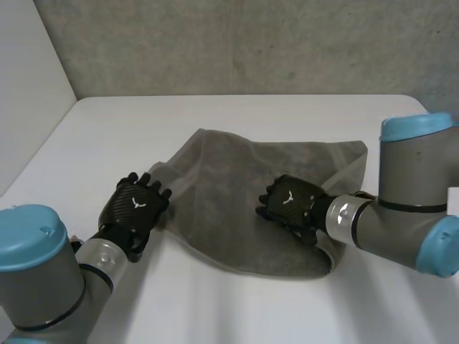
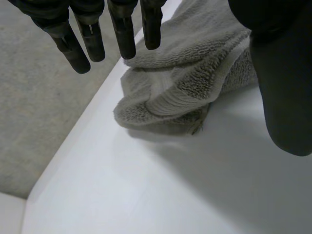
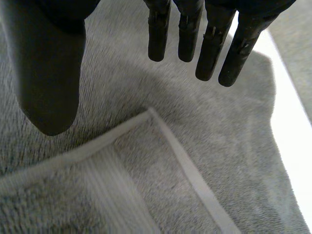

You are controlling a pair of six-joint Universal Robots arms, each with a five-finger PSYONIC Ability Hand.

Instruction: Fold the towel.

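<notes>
A grey towel (image 1: pixel 237 186) lies rumpled and loosely folded in the middle of the white table (image 1: pixel 215 308). My left hand (image 1: pixel 135 204) hovers at the towel's left edge, open, fingers (image 2: pixel 87 39) straight and holding nothing; a bunched corner of the towel (image 2: pixel 175 92) lies just beyond its fingertips. My right hand (image 1: pixel 290 202) is over the towel's middle, right of centre, open with straight fingers (image 3: pixel 209 44) above the cloth. Under its palm a folded-over corner with a pale hem (image 3: pixel 165 141) lies flat on the towel (image 3: pixel 234 141).
A grey wall (image 1: pixel 237 43) runs behind the table's far edge. Bare table top lies in front of the towel and to its left (image 2: pixel 146 185).
</notes>
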